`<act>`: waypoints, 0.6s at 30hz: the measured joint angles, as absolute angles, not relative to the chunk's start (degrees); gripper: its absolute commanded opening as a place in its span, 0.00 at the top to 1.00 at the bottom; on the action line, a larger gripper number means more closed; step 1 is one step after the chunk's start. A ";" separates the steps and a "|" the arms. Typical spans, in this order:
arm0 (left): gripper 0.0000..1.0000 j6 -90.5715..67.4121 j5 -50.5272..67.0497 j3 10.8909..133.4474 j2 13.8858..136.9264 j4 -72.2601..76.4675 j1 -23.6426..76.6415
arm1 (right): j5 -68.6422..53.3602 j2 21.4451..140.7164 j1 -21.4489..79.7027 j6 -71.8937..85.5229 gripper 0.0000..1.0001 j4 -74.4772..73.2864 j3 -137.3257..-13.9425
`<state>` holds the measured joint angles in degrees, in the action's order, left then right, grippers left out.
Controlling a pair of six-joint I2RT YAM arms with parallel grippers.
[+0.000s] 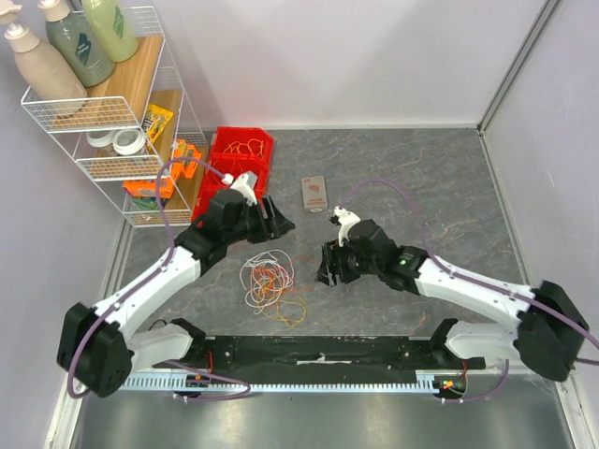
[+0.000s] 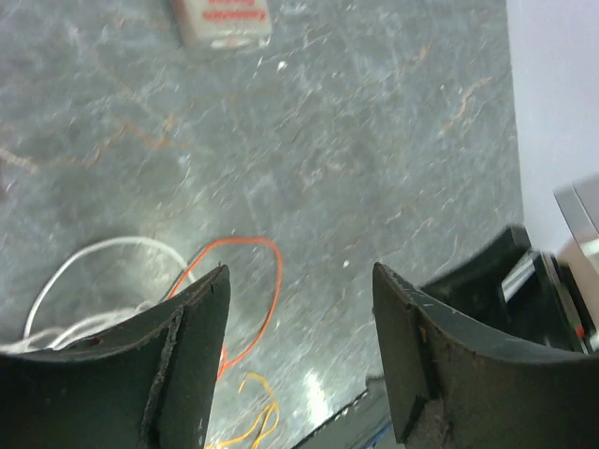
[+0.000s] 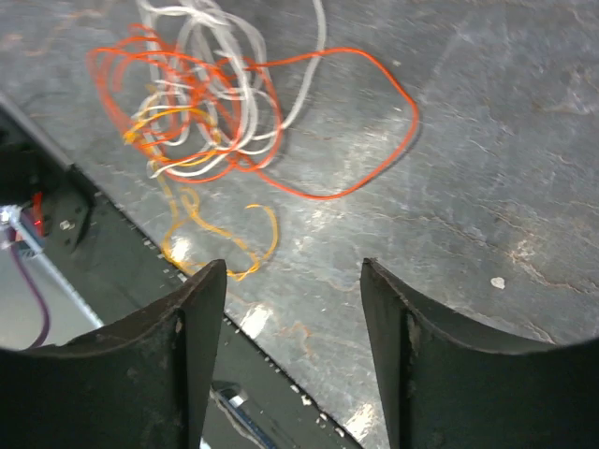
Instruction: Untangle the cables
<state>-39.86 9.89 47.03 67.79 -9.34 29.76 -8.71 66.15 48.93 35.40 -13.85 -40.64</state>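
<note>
A wire rack stands at the upper left of the top view, with three bottles on its top shelf and tape rolls below. A red bin sits just right of it, partly behind the left arm, with some orange wire inside. A small pale box lies in the upper middle, well apart from the cables

The cables lie loose on the counter at lower centre, between the two arms, with nothing on top of them. White coils bunch at the tangle's upper left and thin orange and yellow strands trail to its lower right, so its long axis runs along that diagonal

The left jaws stand wide and hold nothing; so do the right jaws on the right arm

The counter is grey marbled stone, with a black strip along its near edge and pale lilac walls behind
</note>
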 measured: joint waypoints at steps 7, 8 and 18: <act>0.26 -37.91 11.68 37.52 57.21 -14.92 29.71 | 1.37 79.48 49.78 41.91 0.37 -11.90 -42.30; 0.29 -37.82 11.84 36.69 56.16 -15.29 29.71 | 2.94 81.41 50.17 42.70 0.38 -12.32 -43.33; 0.42 -37.91 13.72 31.62 58.11 -13.98 30.94 | 18.22 96.23 58.78 46.65 0.45 -19.31 -56.42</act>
<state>-37.91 13.72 31.62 58.11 -13.98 30.94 18.22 96.23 58.78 46.65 -19.31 -56.42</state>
